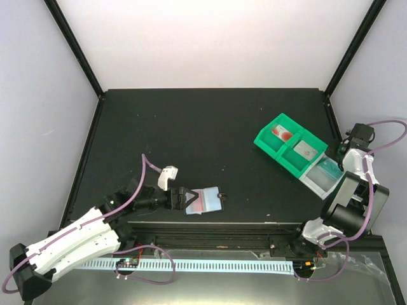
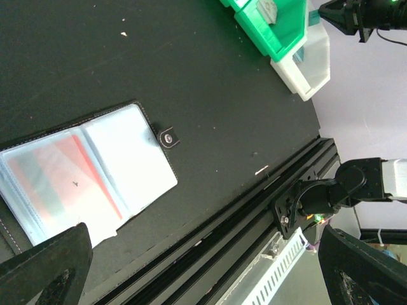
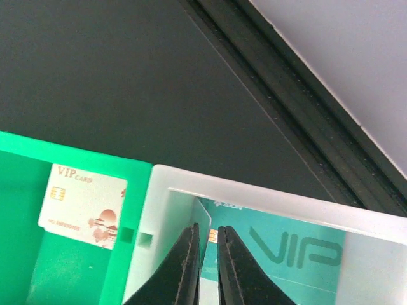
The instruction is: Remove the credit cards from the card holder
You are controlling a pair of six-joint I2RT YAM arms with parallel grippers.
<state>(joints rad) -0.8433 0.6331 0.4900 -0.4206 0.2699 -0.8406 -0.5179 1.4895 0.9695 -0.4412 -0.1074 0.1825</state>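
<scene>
Three cards (image 1: 283, 133) in tray (image 1: 262, 138), holder (image 1: 206, 199) open

One open card holder (image 1: 206, 200), one reddish card (image 2: 82, 171) in its pocket, one three-compartment tray (image 1: 267, 128), three credit cards, white-and-red (image 1: 282, 132), pale grey (image 1: 306, 150), teal (image 1: 329, 168), two robot arms (image 1: 76, 240).

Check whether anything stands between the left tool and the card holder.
Nothing visible does. The left tool hangs open right at the edge of the card holder, which lies opened flat on the table. Only a clear pocket covers the reddish card inside.
</scene>
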